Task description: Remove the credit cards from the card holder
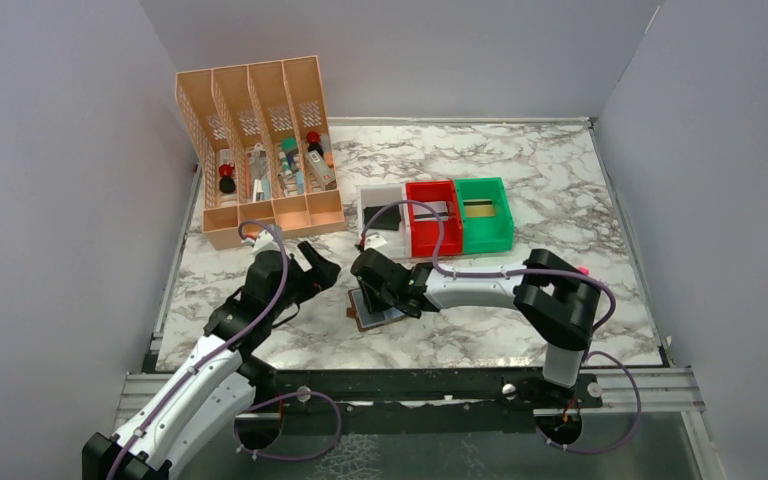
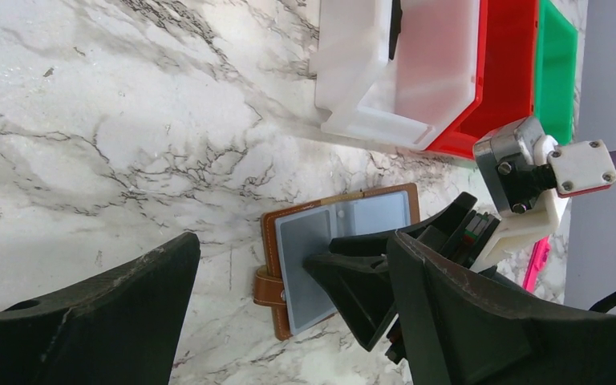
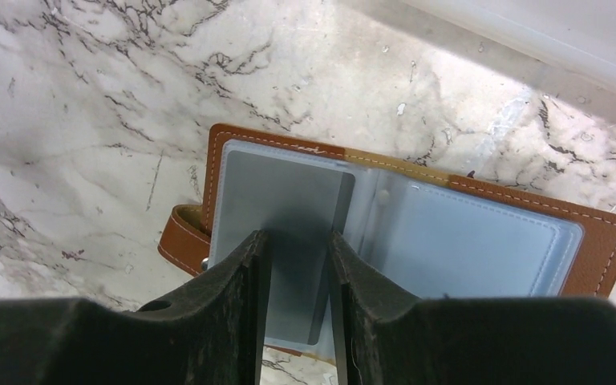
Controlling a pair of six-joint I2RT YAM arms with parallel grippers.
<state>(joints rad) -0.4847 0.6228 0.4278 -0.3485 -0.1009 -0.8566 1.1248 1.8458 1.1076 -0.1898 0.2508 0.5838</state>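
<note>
The brown card holder (image 3: pixel 597 241) lies open on the marble table, its clear sleeves facing up and its strap at the left. A grey credit card (image 3: pixel 285 188) sits inside the left sleeve. My right gripper (image 3: pixel 297 237) stands over that sleeve, its tips down at the card and a narrow gap between the fingers, nothing pinched in it. In the top view it (image 1: pixel 382 292) covers most of the holder (image 1: pixel 368 320). My left gripper (image 1: pixel 317 268) is open wide just left of the holder (image 2: pixel 271 241), apart from it and empty.
White (image 1: pixel 380 203), red (image 1: pixel 433 240) and green (image 1: pixel 485 240) bins stand in a row just behind the holder. An orange divided organizer (image 1: pixel 260 215) with small items is at the back left. Grey walls close in both sides.
</note>
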